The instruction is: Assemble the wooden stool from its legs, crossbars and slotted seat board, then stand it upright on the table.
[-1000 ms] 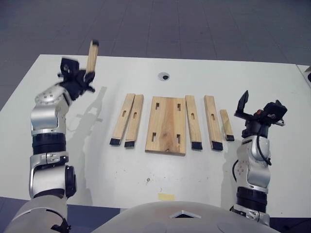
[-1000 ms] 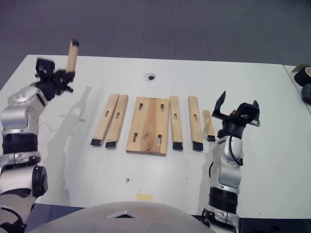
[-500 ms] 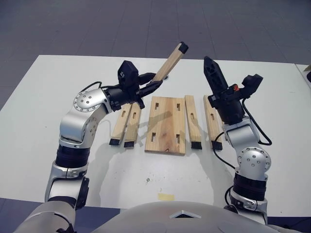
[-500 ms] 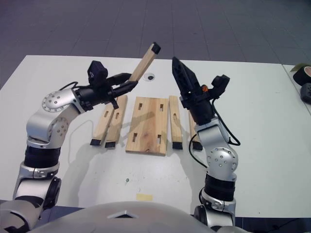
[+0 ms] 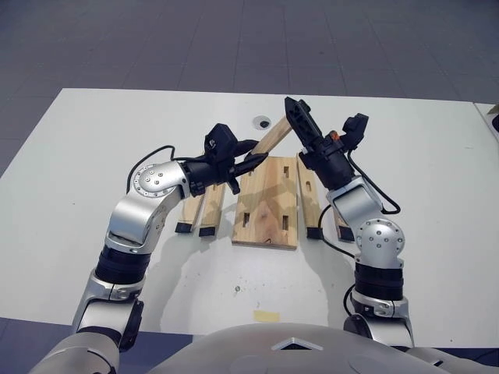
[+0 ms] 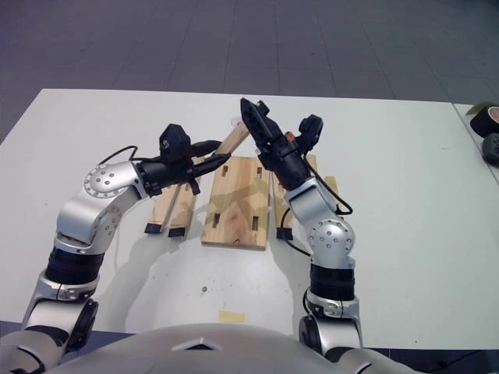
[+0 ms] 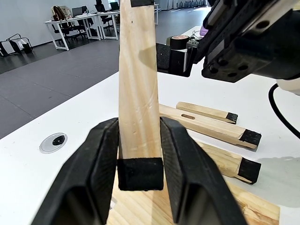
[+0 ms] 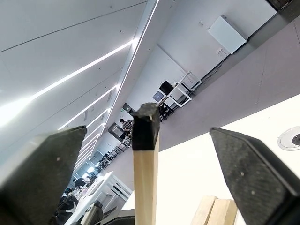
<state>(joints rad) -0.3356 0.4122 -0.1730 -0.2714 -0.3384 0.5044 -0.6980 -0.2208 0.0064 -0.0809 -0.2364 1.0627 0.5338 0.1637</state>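
My left gripper (image 5: 243, 160) is shut on the lower black-capped end of a short wooden crossbar (image 5: 271, 138), held slanting up over the far edge of the slotted seat board (image 5: 267, 201). In the left wrist view the fingers (image 7: 101, 159) clamp the bar (image 7: 138, 70) on both sides. My right gripper (image 8: 145, 154) is open, and the bar's upper black tip (image 8: 146, 115) stands between its spread fingers (image 8: 243, 168) without touching them. Two legs (image 5: 201, 204) lie left of the board. Two more legs (image 5: 310, 199) lie to its right, partly behind my right arm.
The white table (image 5: 93, 156) has a round cable grommet (image 5: 263, 121) just behind the raised bar. A strip of yellow tape (image 5: 266, 315) lies near the front edge. Dark objects (image 6: 490, 132) sit at the far right edge.
My left arm swung from the far left to the middle, carrying the crossbar. My right arm rose from the table's right side and brought its open fingers around the bar's upper tip.
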